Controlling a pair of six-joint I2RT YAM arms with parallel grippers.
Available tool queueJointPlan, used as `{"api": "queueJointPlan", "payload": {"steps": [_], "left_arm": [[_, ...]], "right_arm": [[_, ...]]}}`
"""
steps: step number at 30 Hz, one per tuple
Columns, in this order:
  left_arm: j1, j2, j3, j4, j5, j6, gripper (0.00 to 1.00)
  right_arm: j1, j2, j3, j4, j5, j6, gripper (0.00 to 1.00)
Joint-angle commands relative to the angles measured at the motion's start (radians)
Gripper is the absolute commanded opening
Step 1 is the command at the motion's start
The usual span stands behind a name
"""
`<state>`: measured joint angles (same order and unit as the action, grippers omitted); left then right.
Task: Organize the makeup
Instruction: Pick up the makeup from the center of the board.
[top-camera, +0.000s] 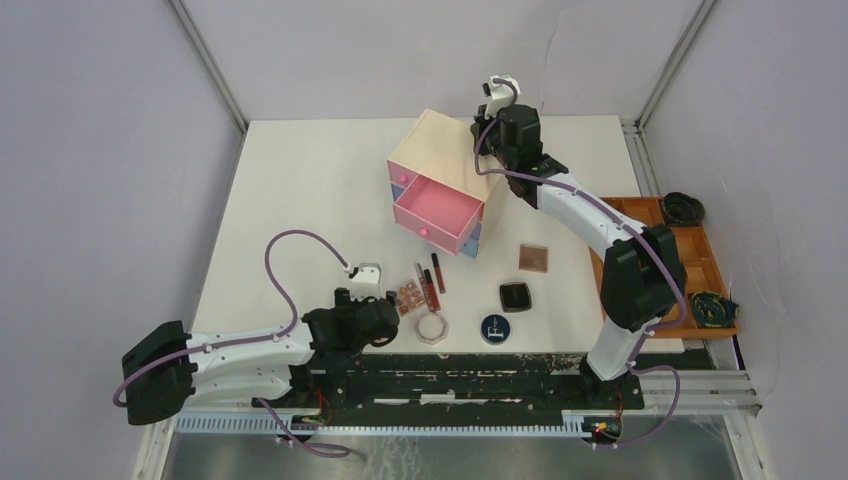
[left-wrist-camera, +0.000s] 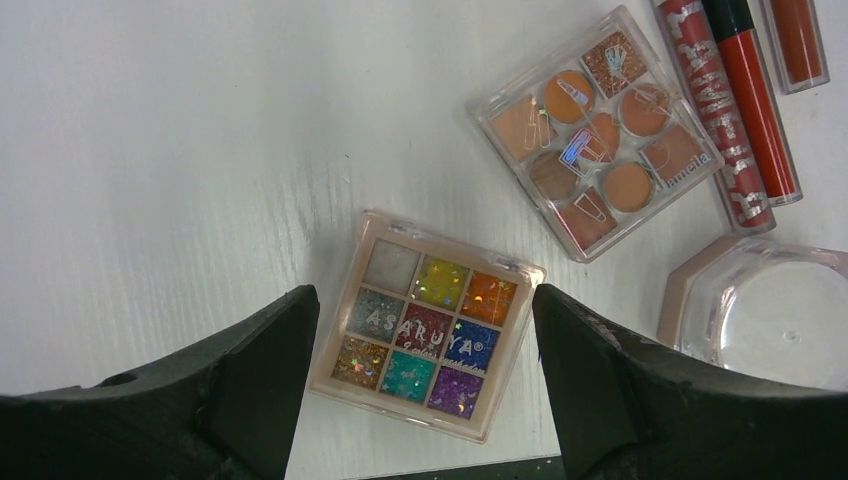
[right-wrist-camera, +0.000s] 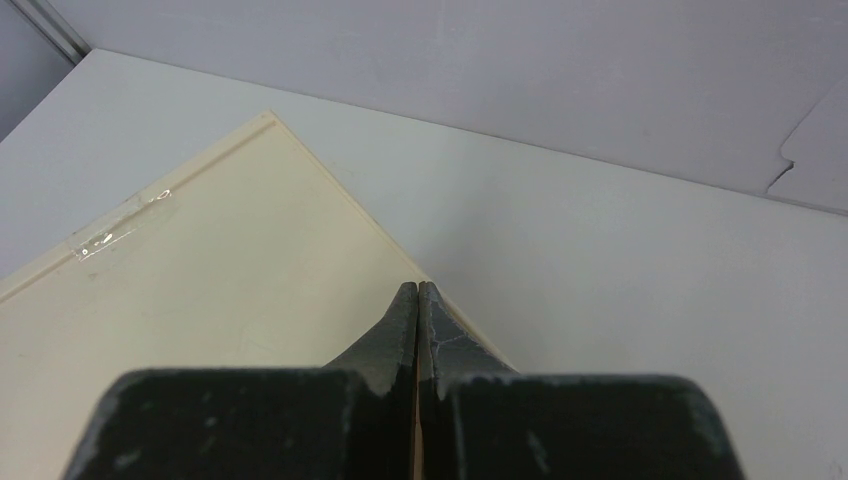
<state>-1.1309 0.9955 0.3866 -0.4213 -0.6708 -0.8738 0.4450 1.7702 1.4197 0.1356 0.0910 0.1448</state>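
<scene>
My left gripper (left-wrist-camera: 425, 297) is open, its jaws on either side of a glitter eyeshadow palette (left-wrist-camera: 425, 340) lying flat on the table, not touching it. An orange-toned palette (left-wrist-camera: 598, 135), red tubes (left-wrist-camera: 745, 110) and a pale octagonal jar (left-wrist-camera: 770, 310) lie to its right. In the top view the left gripper (top-camera: 385, 322) is beside the orange palette (top-camera: 408, 297), tubes (top-camera: 430, 282) and jar (top-camera: 432, 327). A round blue compact (top-camera: 493, 328), black compact (top-camera: 515, 296) and brown compact (top-camera: 534, 258) lie further right. My right gripper (right-wrist-camera: 417, 290) is shut and empty at the beige box's top edge (right-wrist-camera: 250, 260).
The beige drawer box (top-camera: 440, 150) stands mid-table with its pink drawer (top-camera: 437, 210) pulled open toward the front. An orange-brown tray (top-camera: 700, 262) with dark coiled items sits at the right edge. The right arm reaches across the table's right half.
</scene>
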Motion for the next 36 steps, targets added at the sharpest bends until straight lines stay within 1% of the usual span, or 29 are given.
{"api": "queueJointPlan", "payload": {"steps": [1,7,13,19,22,24,26,30,33,34,36], "left_arm": [[-0.015,0.022,-0.004,0.009,0.001,-0.072,0.85],[-0.024,0.045,0.002,-0.001,0.013,-0.081,0.85],[-0.032,0.079,0.029,-0.045,0.043,-0.082,0.85],[-0.032,0.173,0.092,-0.129,0.09,-0.104,0.84],[-0.032,0.177,0.112,-0.142,0.092,-0.105,0.83],[-0.032,0.169,0.117,-0.142,0.091,-0.101,0.79],[-0.032,0.167,0.115,-0.147,0.126,-0.103,0.75],[-0.032,0.163,0.12,-0.175,0.132,-0.121,0.63],[-0.032,0.148,0.137,-0.204,0.105,-0.13,0.49],[-0.032,0.142,0.146,-0.218,0.101,-0.129,0.45],[-0.032,0.125,0.167,-0.25,0.059,-0.131,0.36]], "right_arm": [[-0.001,0.098,-0.106,-0.42,0.011,0.004,0.01],[0.0,0.095,-0.107,-0.418,0.011,0.003,0.01],[-0.001,0.091,-0.109,-0.417,0.016,0.0,0.01],[-0.001,0.074,-0.121,-0.414,0.025,-0.007,0.01],[-0.001,0.07,-0.126,-0.407,0.016,-0.004,0.01],[-0.001,0.07,-0.128,-0.403,0.012,-0.002,0.01],[-0.001,0.072,-0.128,-0.4,0.009,0.001,0.01],[-0.003,0.078,-0.127,-0.396,0.006,0.002,0.01],[-0.002,0.082,-0.123,-0.396,0.004,0.002,0.01],[-0.002,0.084,-0.124,-0.396,0.004,0.002,0.01],[-0.002,0.085,-0.124,-0.397,0.004,0.003,0.01]]}}
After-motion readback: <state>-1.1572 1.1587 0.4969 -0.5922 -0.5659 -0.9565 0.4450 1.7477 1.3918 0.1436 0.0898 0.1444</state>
